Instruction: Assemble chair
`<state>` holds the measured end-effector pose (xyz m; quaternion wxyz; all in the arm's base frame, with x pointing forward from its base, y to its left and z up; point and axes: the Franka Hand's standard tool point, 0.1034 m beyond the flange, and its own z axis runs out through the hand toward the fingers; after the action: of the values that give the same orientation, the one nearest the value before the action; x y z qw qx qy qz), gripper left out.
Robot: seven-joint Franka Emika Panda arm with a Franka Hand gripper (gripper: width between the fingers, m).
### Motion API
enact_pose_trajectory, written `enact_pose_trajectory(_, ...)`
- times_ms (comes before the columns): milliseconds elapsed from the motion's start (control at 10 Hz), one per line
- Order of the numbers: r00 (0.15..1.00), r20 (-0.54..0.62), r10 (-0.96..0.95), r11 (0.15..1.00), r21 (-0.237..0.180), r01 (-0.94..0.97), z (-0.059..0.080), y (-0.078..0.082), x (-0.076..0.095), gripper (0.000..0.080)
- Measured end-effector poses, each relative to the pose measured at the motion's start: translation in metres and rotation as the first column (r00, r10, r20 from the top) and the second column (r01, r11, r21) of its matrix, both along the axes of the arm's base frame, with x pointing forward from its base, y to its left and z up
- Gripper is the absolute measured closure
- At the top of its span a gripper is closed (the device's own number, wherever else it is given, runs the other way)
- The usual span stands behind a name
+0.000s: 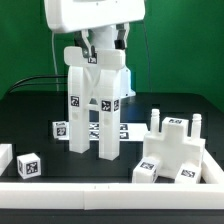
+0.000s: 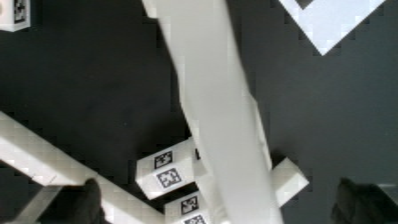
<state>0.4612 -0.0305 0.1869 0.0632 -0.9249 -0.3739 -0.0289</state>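
The separate chair (image 1: pixel 98 100) back stands upright in the middle of the black table, a tall blocky white structure with tags on its front. My gripper (image 1: pixel 103 52) hangs right over its top, jaws wide apart. In the wrist view a long white bar of the chair (image 2: pixel 217 100) back runs between my dark fingers (image 2: pixel 64 204), with a gap showing on each side. Nothing is gripped. A loose chunky chair part (image 1: pixel 176 152) with upright prongs lies at the exterior view's right front.
A small white tagged cube (image 1: pixel 30 166) sits at the exterior view's left front, with another white piece (image 1: pixel 5 158) at the left edge. Flat tags of the marker board (image 1: pixel 127 128) show behind the chair back. A white rim (image 1: pixel 100 192) borders the table's front.
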Motion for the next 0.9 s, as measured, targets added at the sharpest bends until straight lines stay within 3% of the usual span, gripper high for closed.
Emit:
enact_pose_trajectory(200,1.000,-0.007,0.016,1.000,0.004,-0.016,-0.006,-0.001,-0.001,0.0150)
enact_pose_trajectory(400,1.000,-0.008,0.016,1.000,0.004,-0.016,-0.007,-0.001,-0.002,0.0413)
enact_pose_trajectory(500,1.000,-0.010,0.006,1.000,0.004,-0.006,-0.007,-0.001,-0.002,0.0413)
enact_pose_trajectory(600,1.000,-0.012,-0.024,1.000,0.003,0.024,-0.007,-0.002,-0.001,0.0591)
enact_pose_trajectory(700,0.998,-0.011,-0.068,0.998,0.003,0.068,-0.006,-0.007,0.000,0.0685)
enact_pose_trajectory(900,0.931,-0.030,-0.365,0.931,0.019,0.365,-0.004,-0.020,0.004,0.0685)
